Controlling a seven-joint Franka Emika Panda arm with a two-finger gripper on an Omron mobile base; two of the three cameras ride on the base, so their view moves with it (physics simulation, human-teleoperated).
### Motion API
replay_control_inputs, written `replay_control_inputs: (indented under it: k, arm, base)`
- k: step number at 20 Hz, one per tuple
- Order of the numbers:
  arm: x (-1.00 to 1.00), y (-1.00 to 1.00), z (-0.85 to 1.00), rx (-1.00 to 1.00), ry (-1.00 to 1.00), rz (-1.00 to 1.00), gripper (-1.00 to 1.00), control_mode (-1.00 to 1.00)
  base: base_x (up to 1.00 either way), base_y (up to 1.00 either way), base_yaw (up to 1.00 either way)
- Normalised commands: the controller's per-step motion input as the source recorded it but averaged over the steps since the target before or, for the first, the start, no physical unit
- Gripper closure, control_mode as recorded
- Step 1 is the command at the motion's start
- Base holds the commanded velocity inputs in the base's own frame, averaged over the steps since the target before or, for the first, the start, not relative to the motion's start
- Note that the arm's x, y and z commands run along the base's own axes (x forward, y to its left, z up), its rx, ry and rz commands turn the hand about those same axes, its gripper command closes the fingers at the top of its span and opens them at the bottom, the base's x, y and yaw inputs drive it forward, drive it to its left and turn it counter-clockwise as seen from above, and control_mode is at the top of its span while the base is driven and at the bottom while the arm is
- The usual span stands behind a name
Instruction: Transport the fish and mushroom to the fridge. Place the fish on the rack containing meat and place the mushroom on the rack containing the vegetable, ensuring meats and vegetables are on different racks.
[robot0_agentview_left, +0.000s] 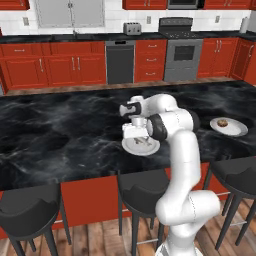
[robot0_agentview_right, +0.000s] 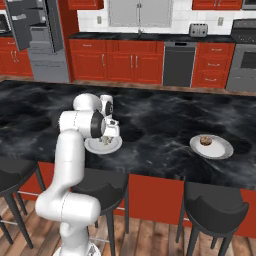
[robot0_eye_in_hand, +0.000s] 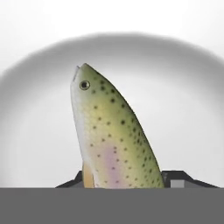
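Nearest to the hand camera is the slender speckled fish (robot0_eye_in_hand: 113, 135). Its back is olive-green with small dark spots, its flank has a faint pink band, and its belly edge is pale and whitish. One round dark eye sits near the pointed snout, which points away from the hand. The two dark fingertips (robot0_eye_in_hand: 179, 178) of the gripper (robot0_eye_in_hand: 127, 183) show low on both sides of the fish's body, but it cannot be told whether they press on it.

Under the fish lies the round white plate (robot0_eye_in_hand: 188, 109), with a grey ring near its rim. In the left base view this plate (robot0_agentview_left: 133, 147) lies on the black marbled stone counter (robot0_agentview_left: 60, 130), near its front edge, with the robot hand directly over it.

Farther to the right on the same counter is a second round white plate (robot0_agentview_right: 220, 151), well apart from the first, and the small rounded brown mushroom (robot0_agentview_right: 206, 140) sits on it.

Far behind, at the left, stands the tall grey metal fridge (robot0_agentview_right: 39, 35).
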Motion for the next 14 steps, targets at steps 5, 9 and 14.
replay_control_inputs:
  k: [5,9,14]
  arm:
    - [-0.71,0.22,0.05,0.0,-0.09,0.0,1.0,-1.0]
    - [-0.82,0.03,0.6,-0.04,-0.19,0.0,1.0,-1.0]
    - [-0.95,-0.03,0.9,0.0,-0.15,0.0,1.0,-1.0]
  base:
    - [0.0,0.0,0.0]
    - [0.0,0.0,0.0]
    - [0.0,0.0,0.0]
